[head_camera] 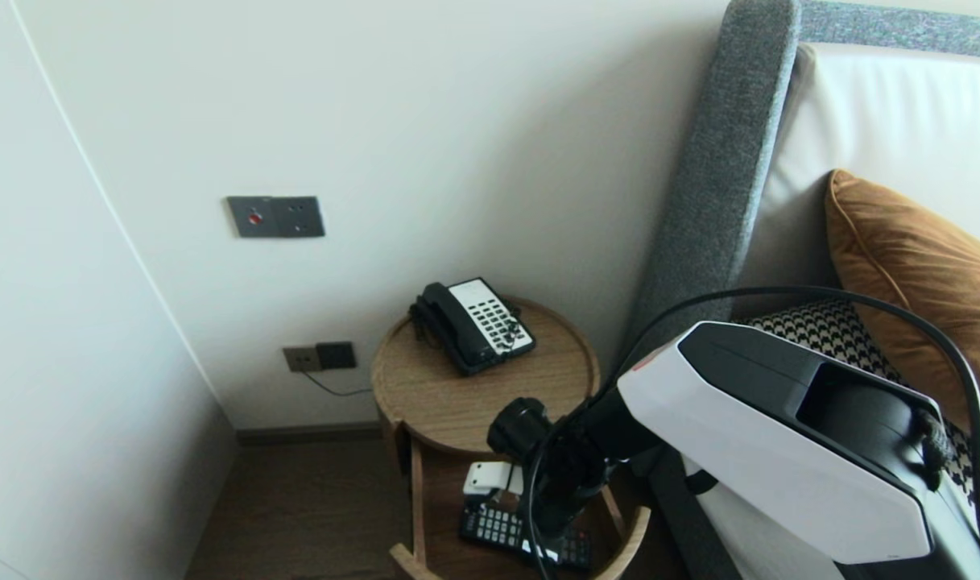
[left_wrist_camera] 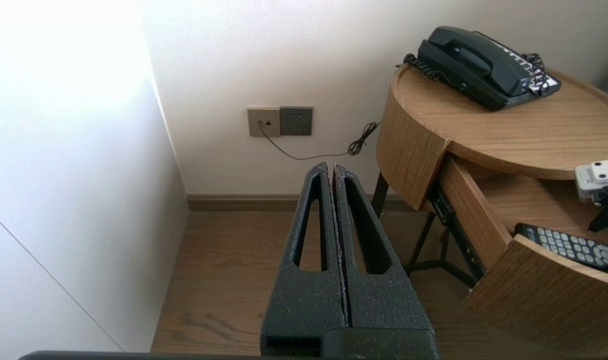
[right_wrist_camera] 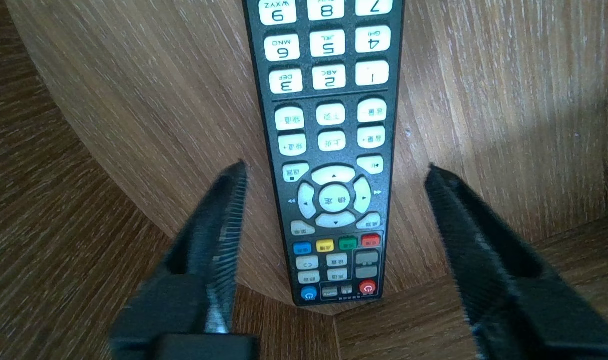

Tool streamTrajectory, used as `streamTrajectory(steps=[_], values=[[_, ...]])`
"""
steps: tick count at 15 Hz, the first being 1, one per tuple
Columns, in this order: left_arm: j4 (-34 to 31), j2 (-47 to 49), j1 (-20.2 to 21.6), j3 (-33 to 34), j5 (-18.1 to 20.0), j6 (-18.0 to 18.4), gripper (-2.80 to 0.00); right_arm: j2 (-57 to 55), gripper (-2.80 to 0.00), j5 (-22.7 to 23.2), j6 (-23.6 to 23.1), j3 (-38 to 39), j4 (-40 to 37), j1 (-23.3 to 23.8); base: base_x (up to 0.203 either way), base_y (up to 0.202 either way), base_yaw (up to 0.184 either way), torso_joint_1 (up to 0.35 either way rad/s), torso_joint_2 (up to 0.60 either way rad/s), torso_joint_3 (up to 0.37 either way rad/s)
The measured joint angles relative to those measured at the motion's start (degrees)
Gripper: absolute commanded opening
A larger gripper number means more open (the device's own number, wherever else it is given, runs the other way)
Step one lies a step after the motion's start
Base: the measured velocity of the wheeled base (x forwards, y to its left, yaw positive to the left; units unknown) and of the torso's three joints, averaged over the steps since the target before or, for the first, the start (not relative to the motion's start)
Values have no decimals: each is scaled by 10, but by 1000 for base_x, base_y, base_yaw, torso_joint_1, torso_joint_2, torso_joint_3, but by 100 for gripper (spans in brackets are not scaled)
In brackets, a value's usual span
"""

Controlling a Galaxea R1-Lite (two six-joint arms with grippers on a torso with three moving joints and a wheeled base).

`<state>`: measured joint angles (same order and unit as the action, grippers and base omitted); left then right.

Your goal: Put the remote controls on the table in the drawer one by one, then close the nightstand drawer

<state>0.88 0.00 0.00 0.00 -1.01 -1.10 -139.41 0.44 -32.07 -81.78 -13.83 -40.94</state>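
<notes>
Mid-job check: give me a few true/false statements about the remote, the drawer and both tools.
1. The right tool is open, with one finger on either side of the remote. True.
2. The remote lies on the tabletop beside the telephone. False: it lies in the drawer. Only the telephone sits on top of the round table.
3. The left tool is shut and holds nothing, off to the side of the table above the floor. True.
4. The right tool is clamped on the remote. False: both fingers stand clear of its edges.
5. The drawer is pushed in. False: it is pulled out.
</notes>
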Motion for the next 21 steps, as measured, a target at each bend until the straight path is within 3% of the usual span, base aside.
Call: streamTrajectory(steps=[10, 15, 16, 21], values=[[0, 0, 0, 0, 0, 0, -280, 68, 0, 6, 26, 13, -10, -2, 0, 0, 0, 0, 0, 0], [0, 0, 0, 0, 0, 0, -280, 141, 0, 21, 52, 82, -25, -11, 0, 0, 0, 0, 0, 0], [0, 0, 0, 0, 0, 0, -280, 159, -280, 21, 62, 94, -25, -11, 0, 0, 0, 0, 0, 0], [0, 0, 0, 0, 0, 0, -280, 250, -280, 34, 150, 143, -25, 2, 0, 0, 0, 0, 0, 0]])
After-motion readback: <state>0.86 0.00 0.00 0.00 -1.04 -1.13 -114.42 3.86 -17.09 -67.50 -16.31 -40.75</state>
